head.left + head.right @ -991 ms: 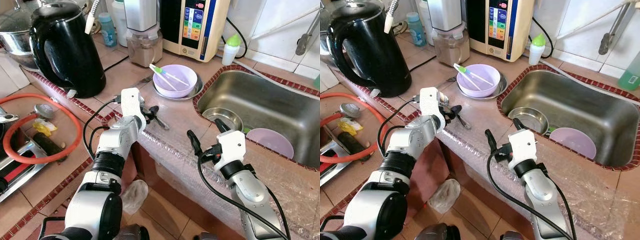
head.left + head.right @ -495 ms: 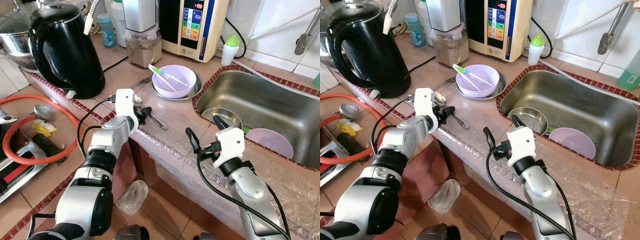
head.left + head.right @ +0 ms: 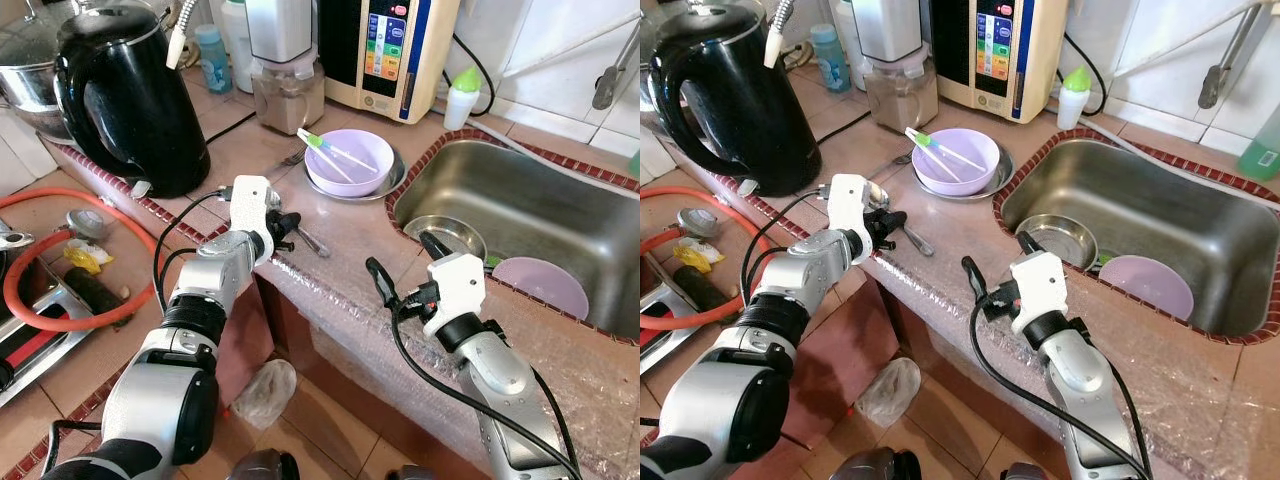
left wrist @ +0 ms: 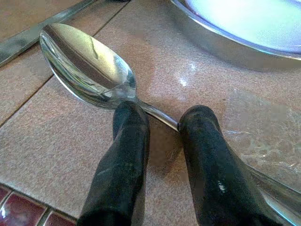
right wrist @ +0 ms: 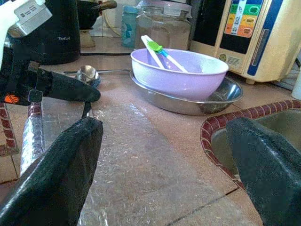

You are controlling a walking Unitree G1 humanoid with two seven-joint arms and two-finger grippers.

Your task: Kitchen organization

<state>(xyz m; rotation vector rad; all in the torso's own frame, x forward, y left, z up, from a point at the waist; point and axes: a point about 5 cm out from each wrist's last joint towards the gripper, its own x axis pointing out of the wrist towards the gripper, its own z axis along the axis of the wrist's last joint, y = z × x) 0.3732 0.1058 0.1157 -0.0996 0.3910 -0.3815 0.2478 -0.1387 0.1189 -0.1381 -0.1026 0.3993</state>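
Note:
A steel spoon (image 4: 89,66) lies on the pink tiled counter, its handle (image 3: 312,241) pointing toward the front edge. My left gripper (image 3: 288,224) rests on the counter with its two fingers drawn in on the spoon's neck (image 4: 157,115), one finger (image 4: 124,141) on each side. My right gripper (image 3: 397,254) hovers open over the plastic-covered front edge beside the sink (image 3: 600,230), holding nothing. Behind the spoon, a purple bowl (image 3: 352,162) with green-tipped utensils stands on a steel plate (image 3: 388,183).
A black kettle (image 3: 130,100) stands at the left, with a blender jar (image 3: 288,92) and a water machine (image 3: 390,50) at the back. The sink holds a steel bowl (image 3: 445,235) and a purple plate (image 3: 545,285). A fork (image 3: 290,158) lies near the bowl. An orange hose (image 3: 60,318) loops on the lower counter.
My left gripper has slid slightly back toward the spoon's bowl end. The right gripper has drifted a little left along the counter edge. The spoon still lies flat.

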